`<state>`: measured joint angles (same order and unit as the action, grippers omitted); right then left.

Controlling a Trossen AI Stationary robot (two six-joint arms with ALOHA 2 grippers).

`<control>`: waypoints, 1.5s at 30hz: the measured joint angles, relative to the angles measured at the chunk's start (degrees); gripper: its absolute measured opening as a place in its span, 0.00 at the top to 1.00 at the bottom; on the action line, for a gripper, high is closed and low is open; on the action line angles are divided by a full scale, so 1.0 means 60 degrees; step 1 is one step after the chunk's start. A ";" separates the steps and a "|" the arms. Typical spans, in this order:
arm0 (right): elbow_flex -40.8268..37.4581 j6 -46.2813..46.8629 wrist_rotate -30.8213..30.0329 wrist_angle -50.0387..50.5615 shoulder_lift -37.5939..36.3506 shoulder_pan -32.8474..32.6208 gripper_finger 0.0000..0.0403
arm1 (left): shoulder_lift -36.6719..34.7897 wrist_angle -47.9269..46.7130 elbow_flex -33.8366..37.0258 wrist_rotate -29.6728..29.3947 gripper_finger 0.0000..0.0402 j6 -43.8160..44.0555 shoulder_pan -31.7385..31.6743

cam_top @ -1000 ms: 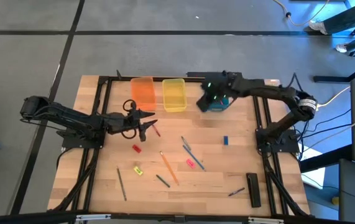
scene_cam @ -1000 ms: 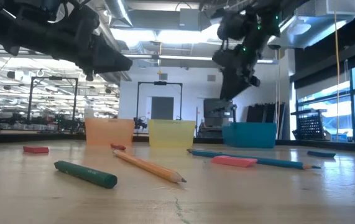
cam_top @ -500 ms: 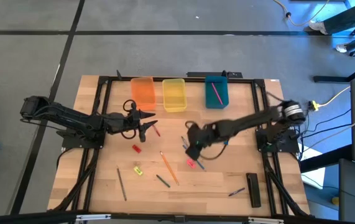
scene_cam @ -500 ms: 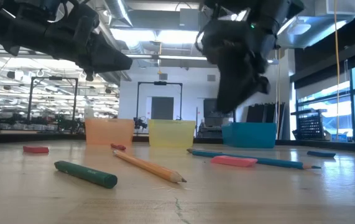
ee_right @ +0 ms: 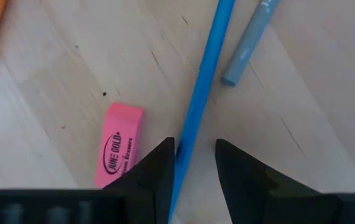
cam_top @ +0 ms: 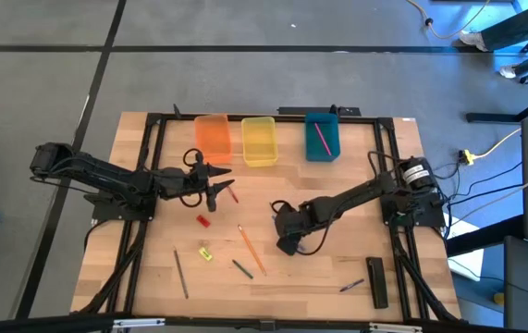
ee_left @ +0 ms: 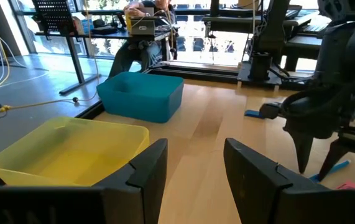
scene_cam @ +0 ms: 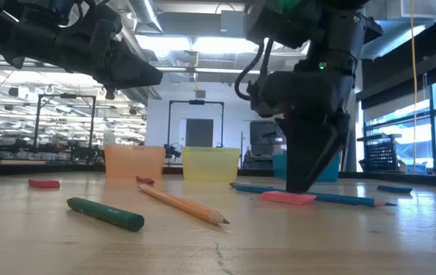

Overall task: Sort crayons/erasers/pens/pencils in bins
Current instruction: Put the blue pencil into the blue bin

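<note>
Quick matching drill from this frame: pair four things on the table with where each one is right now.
Things:
1. pink-red pencil
2. blue pencil
3. pink eraser
4. left gripper

Places:
A. hovering near the orange bin
B. between the right gripper's fingers
C. inside the teal bin
D. flat beside the blue pencil

Pairs: 1-C, 2-B, 3-D, 4-A
</note>
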<state>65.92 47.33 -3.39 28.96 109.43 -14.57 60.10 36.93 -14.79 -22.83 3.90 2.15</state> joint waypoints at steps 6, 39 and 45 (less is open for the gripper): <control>0.0055 -0.0487 0.0224 0.0181 0.0296 0.0007 0.70 | 0.0000 0.0004 0.0000 0.0000 0.62 0.0004 0.0000; 0.2090 -0.1664 0.1285 0.1799 0.0402 0.0963 0.92 | 0.0000 0.1054 0.0000 -0.0005 0.62 -0.0004 0.0226; 0.3777 -0.2625 0.1196 0.3402 0.0404 0.1816 0.93 | 0.0000 0.1166 0.0000 -0.0015 0.62 -0.0011 0.0226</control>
<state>88.59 31.58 3.78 49.37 111.85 -3.67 60.10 43.92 -14.79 -22.92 3.84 3.51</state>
